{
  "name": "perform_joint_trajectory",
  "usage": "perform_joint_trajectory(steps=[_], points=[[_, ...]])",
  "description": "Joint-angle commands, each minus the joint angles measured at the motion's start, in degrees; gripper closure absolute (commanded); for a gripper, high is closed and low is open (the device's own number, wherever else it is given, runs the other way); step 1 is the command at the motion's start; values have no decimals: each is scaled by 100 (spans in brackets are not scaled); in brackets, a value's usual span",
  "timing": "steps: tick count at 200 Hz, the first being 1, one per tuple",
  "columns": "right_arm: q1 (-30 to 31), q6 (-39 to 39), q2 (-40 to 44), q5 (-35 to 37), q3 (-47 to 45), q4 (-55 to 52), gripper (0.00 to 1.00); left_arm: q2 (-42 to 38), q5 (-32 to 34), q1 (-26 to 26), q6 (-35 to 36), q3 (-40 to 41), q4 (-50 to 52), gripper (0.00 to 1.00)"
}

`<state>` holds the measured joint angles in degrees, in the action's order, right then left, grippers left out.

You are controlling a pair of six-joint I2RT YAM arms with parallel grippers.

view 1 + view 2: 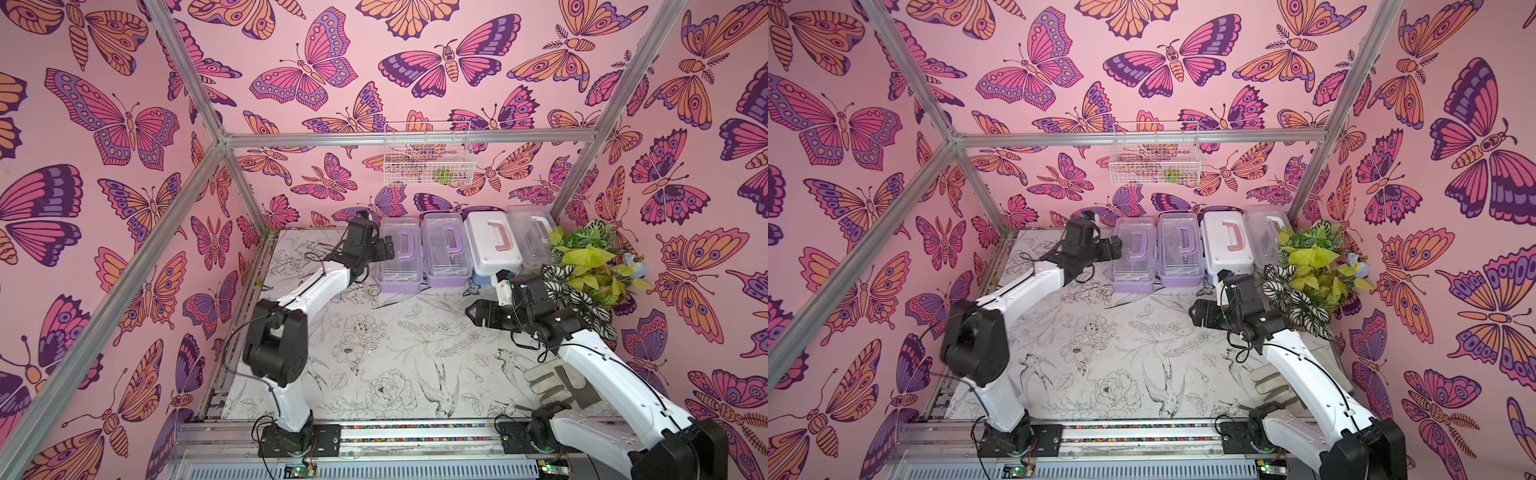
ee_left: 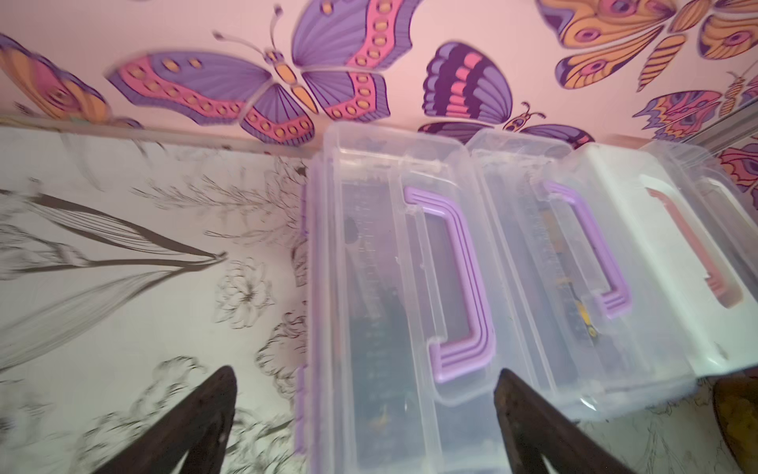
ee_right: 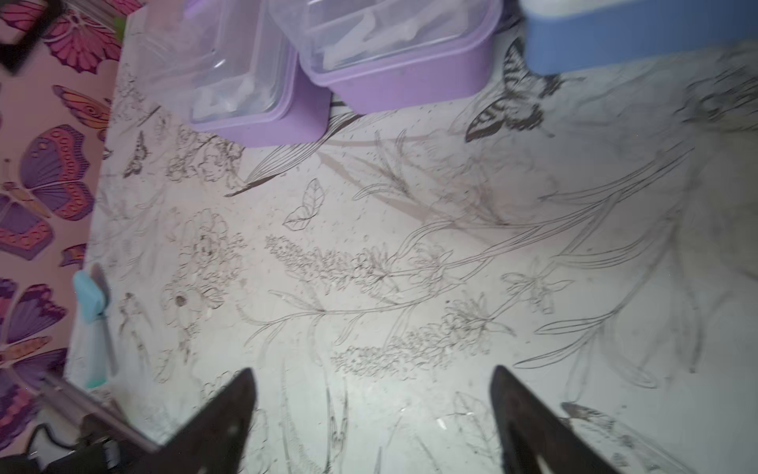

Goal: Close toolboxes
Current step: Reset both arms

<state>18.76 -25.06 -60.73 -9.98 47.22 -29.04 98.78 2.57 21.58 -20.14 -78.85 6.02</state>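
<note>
Four toolboxes [image 1: 446, 249] stand side by side, lids [image 1: 395, 268] down (handles [image 1: 405, 246] flat).

The left gripper [image 2: 365, 371] is holding its dark fingers [image 2: 197, 427] wide apart, flanking the near end of a clear-lidded, purple-handled plastic toolbox [image 2: 389, 266]. A matching second toolbox [image 2: 529, 262], a white-lidded pink-handled box [image 2: 640, 230] and a clear box [image 2: 705, 172] are sitting alongside in a row.

Both top views high, facing down; wrist views low, close, sharing purple toolboxes [image 2: 389, 266].
</note>
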Motion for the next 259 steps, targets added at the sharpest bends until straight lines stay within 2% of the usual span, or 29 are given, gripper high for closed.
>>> perform_joint_trajectory(steps=[1, 31, 63, 76, 89, 118, 126, 136, 151, 168, 185, 204, 224, 259], points=[[-194, 387, 48, 1134, -39, 581, 1, -1278, 393, -255, 875, 921, 110, 2], [-228, 1323, -63, 2463, -501, 1352, 1, -3097, 1193, -426, 1384, 2785, -37, 1], [-267, 2022, -721, 3463, -865, 2018, 1, -4090, 2085, -581, 1839, 4495, -865, 1], [-295, 2161, -1016, 3564, -1074, 2502, 1, -4124, 2154, -733, 1957, 5079, -1607, 1], [-302, 2303, -1208, 3611, -1336, 3175, 1, -3946, 1960, -971, 1953, 5534, -2392, 1], [-407, 2529, -1502, 3336, -1913, 4839, 1, -2879, 1288, -1446, 2002, 6166, -4317, 1], [-442, 2579, -1514, 3271, -1943, 5061, 1, -2424, 1260, -1557, 2006, 6154, -4850, 1], [-547, 2581, -1565, 3100, -2073, 5543, 1, -2254, 1089, -1653, 2043, 5884, -4748, 1], [-765, 2512, -1650, 2729, -2148, 6013, 1, -1888, 1194, -1751, 2078, 5672, -4673, 1], [-972, 2577, -1770, 2478, -2088, 6124, 1, -1414, 889, -1941, 2078, 5779, -5564, 1], [-1070, 2678, -1890, 2396, -2112, 6386, 1, -1220, 717, -2054, 1959, 5562, -5227, 1], [-1394, 2425, -2423, 2289, -2419, 7609, 1, -1143, 523, -2180, 1865, 5698, -5514, 1], [-1802, 2122, -2561, 1703, -2399, 7539, 1, -1046, 460, -2194, 1898, 5760, -5702, 1], [-1815, 2140, -2539, 1686, -2418, 7525, 1, -1039, 464, -2187, 1909, 5792, -5787, 1]])
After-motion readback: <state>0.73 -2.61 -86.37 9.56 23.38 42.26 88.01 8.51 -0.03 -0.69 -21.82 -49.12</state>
